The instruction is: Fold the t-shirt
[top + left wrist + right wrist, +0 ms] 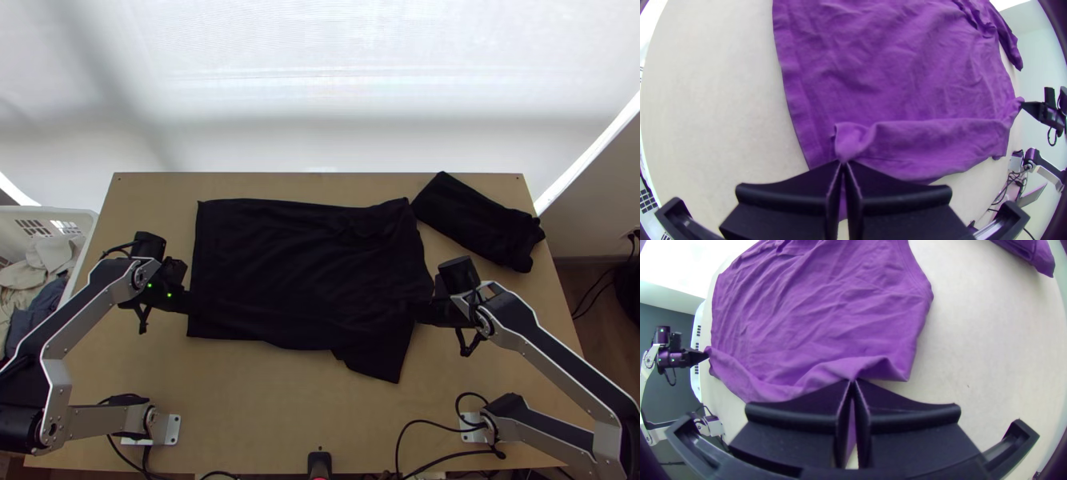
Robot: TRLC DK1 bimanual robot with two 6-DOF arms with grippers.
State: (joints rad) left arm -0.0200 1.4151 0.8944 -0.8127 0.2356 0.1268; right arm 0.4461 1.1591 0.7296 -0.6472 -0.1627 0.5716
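The black t-shirt (304, 272) lies spread on the table between the arms, a corner flap pointing toward the near edge. My left gripper (192, 302) is at its left side, near the lower left corner; my right gripper (420, 310) is at its right side, above the flap. In the left wrist view the shirt (889, 66) looks purple, and the left gripper (843, 163) is shut on a raised fold of it. In the right wrist view the right gripper (853, 383) is shut on the right side of the shirt (827, 320), where the cloth rises in a fold.
A folded dark cloth (476, 220) lies at the table's far right. Beyond the left edge stands a white basket (84, 220) holding other clothes. A small black device (319, 464) sits at the near edge, with cables to its right.
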